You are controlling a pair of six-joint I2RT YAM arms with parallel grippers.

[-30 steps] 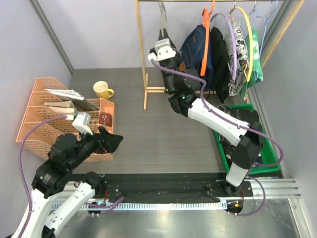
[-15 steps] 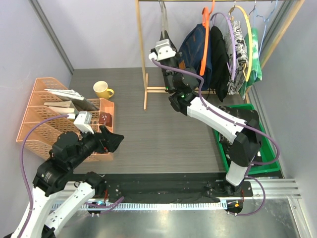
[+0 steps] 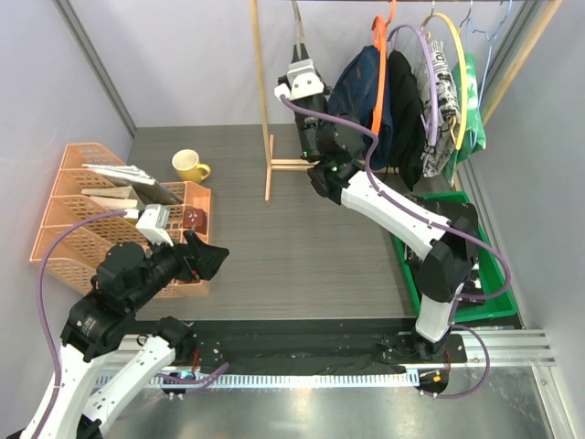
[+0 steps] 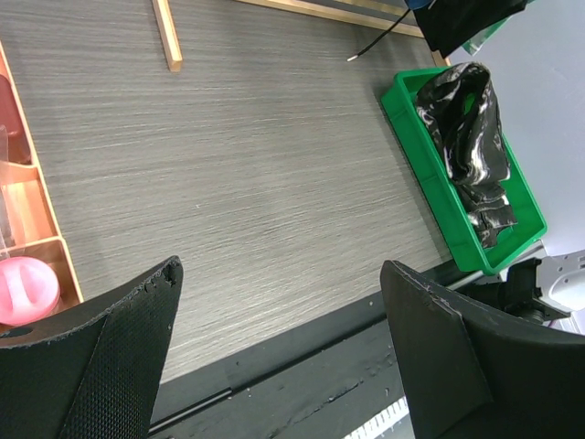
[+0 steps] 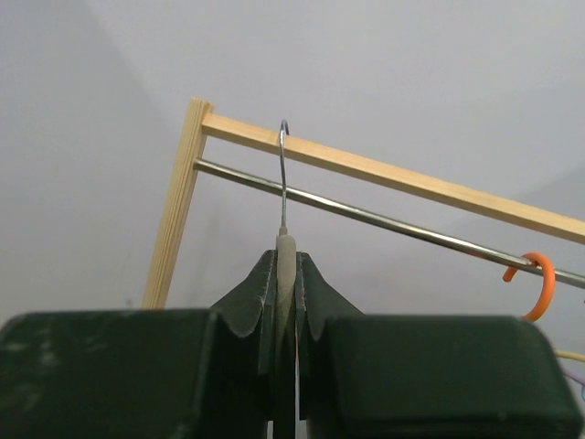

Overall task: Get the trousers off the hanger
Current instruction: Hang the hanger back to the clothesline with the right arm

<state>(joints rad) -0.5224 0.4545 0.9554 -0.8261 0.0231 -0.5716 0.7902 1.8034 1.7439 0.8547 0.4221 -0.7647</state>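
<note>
Right gripper (image 5: 285, 274) is up at the top centre of the overhead view, fingers pinched almost together on the pale neck of a hanger (image 5: 284, 249). The hanger's wire hook is held up in front of the metal rail (image 5: 393, 225) of the wooden rack (image 5: 176, 224). Left gripper (image 4: 281, 274) hovers lower left above the grey table (image 4: 256, 155), fingers spread wide, holding nothing. Navy denim trousers (image 3: 359, 82), black trousers (image 3: 403, 105), newspaper-print trousers (image 3: 441, 91) and green-and-white trousers (image 3: 472, 105) hang upper right. Marbled trousers (image 4: 468, 137) lie in the green bin (image 4: 422, 174), right side.
</note>
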